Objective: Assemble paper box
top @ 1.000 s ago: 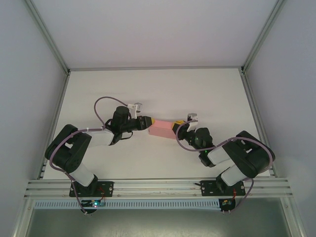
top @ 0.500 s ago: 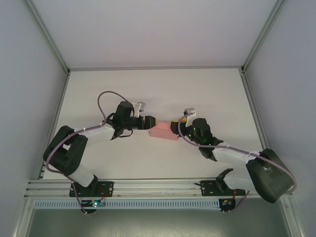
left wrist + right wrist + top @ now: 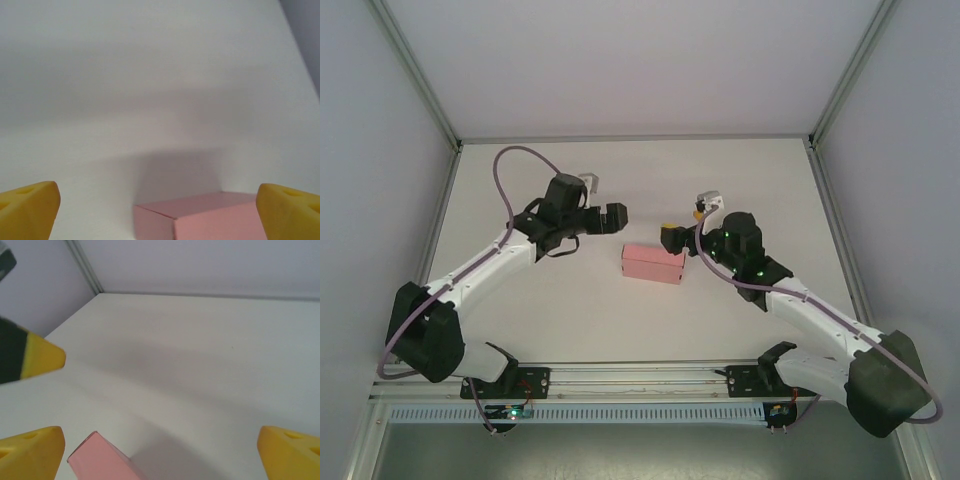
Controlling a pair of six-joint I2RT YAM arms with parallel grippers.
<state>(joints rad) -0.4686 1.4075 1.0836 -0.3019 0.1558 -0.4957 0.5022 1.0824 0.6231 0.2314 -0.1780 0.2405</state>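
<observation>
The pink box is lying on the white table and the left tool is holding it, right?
Not quite. The pink box is lying on the white table, but the left tool is not holding it: it hangs open, apart from the box, as the top external view shows.

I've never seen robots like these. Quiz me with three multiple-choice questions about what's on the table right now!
1. Where is the paper box?
A) on the table, between the left gripper and right gripper
B) lifted in the air
C) in the far left corner

2. What colour is it?
A) blue
B) green
C) pink

3. The grippers are:
A) both shut on the box
B) both open, off the box
C) one clamping a flap

Answers: 1 A, it lies flat between them; 2 C, pink card; 3 B, wrist views show yellow fingertips wide apart.
</observation>
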